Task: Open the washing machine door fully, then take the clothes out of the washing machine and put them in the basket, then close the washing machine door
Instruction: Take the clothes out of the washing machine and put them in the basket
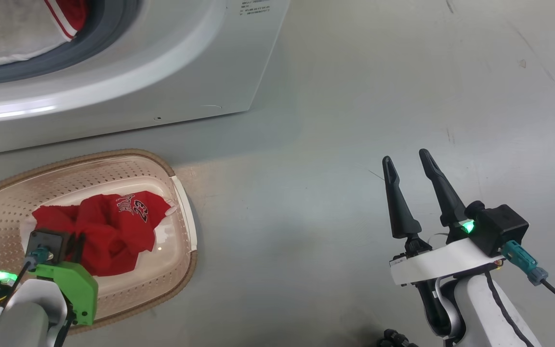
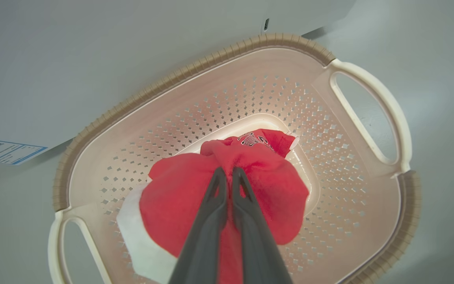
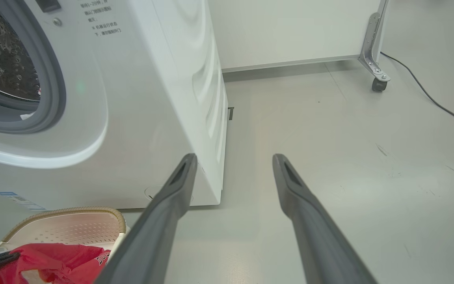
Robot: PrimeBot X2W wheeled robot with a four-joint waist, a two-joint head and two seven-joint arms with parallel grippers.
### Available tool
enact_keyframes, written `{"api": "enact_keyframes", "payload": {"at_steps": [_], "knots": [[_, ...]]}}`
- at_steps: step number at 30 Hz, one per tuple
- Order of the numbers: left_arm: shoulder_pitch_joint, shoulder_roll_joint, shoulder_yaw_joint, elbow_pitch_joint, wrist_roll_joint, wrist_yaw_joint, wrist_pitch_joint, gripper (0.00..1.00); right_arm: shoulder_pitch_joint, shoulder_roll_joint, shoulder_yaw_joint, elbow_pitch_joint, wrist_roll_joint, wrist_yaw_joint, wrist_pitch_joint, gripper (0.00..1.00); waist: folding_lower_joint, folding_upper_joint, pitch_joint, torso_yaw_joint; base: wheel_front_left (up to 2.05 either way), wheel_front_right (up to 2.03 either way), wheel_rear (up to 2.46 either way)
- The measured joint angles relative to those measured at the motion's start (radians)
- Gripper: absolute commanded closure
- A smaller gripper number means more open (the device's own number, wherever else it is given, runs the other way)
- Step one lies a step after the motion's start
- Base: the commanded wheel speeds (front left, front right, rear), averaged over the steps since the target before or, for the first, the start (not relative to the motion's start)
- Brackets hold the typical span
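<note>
The cream basket (image 1: 128,155) stands on the floor in front of the white washing machine (image 1: 162,72). A red jersey (image 1: 109,226) lies bunched inside it. My left gripper (image 2: 227,173) points down into the basket (image 2: 172,83) and is shut on a fold of the jersey (image 2: 172,197). More clothes (image 1: 65,14), red with white trim beside a pale cloth, hang at the machine's opening. My right gripper (image 1: 405,158) is open above bare floor to the right, holding nothing. The washing machine door is out of view.
In the right wrist view the machine's steel drum (image 3: 2,59) is at the left. A caster leg (image 3: 374,75) and a black cable (image 3: 428,94) stand at the far right by a white wall panel. Grey floor stretches to the machine's right.
</note>
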Motion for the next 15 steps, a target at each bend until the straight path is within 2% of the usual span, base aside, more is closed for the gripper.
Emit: {"api": "enact_keyframes", "payload": {"at_steps": [7,8,9,15], "knots": [[-0.016,-0.008,0.006,0.077,-0.003,0.000,-0.007,0.98,-0.004,0.000,-0.001,-0.001,0.006,-0.008,0.000,0.00,0.0001,0.0000,0.010,-0.009,0.00,0.00,0.00],[-0.017,-0.011,0.006,0.086,-0.005,0.000,-0.007,0.58,-0.004,0.000,-0.001,-0.001,0.006,-0.009,0.000,0.00,0.0001,0.0000,0.010,-0.008,0.00,0.00,0.00],[-0.019,-0.016,0.004,0.095,-0.007,0.000,-0.007,0.00,-0.005,0.000,-0.001,-0.001,0.006,-0.009,0.000,0.00,0.0001,0.0000,0.009,-0.007,0.00,0.00,0.00],[-0.046,-0.039,-0.003,0.124,-0.007,-0.003,-0.045,0.00,-0.007,0.000,-0.002,0.009,0.005,-0.009,0.000,0.00,0.0001,0.0000,-0.008,0.006,0.00,0.00,0.00]]}}
